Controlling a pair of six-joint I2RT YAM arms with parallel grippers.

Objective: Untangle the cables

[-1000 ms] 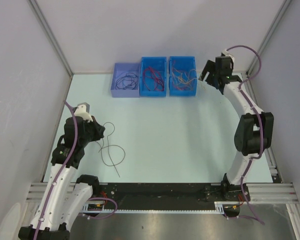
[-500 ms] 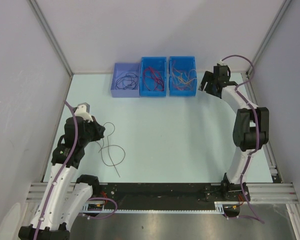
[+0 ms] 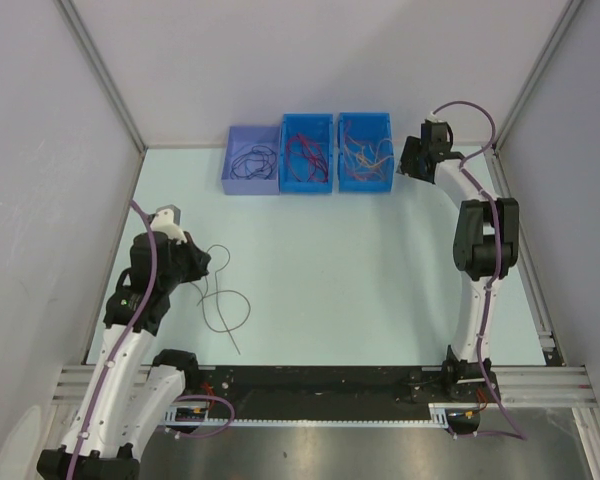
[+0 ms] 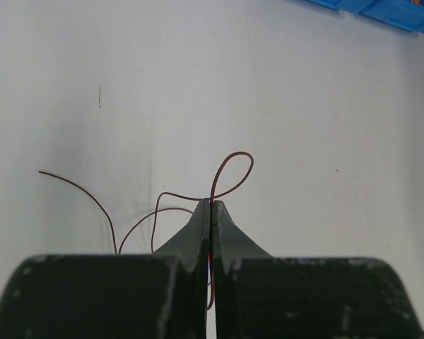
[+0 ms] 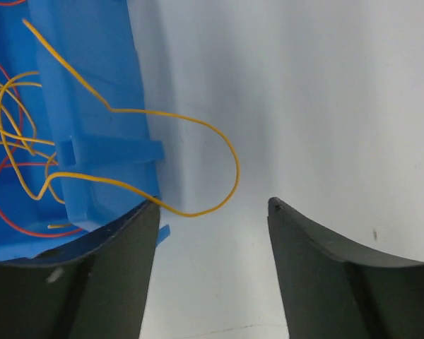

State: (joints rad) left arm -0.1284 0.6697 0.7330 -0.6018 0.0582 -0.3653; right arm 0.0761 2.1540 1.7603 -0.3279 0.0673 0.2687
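Observation:
A thin dark reddish-brown cable (image 4: 234,157) runs up between my left gripper's (image 4: 210,203) closed fingertips and loops just beyond them. From above, this cable (image 3: 248,304) curls on the table right of the left gripper (image 3: 196,263). My right gripper (image 5: 212,203) stands open over the table beside the right blue bin (image 5: 92,85). An orange-yellow cable (image 5: 226,152) hangs out over that bin's wall, and its loop lies just ahead of the jaws, touching the left fingertip (image 5: 145,219). In the top view the right gripper (image 3: 412,160) is at the bin's right side.
Three bins stand in a row at the back: a purple one (image 3: 250,187) with black cables, a blue one (image 3: 307,188) with red cables, and a blue one (image 3: 365,187) with orange-yellow cables. Grey walls enclose the table on three sides.
The right arm has folded in and its gripper has shifted slightly toward the right blue bin, its jaws narrowing. The left arm and its cable have not moved.

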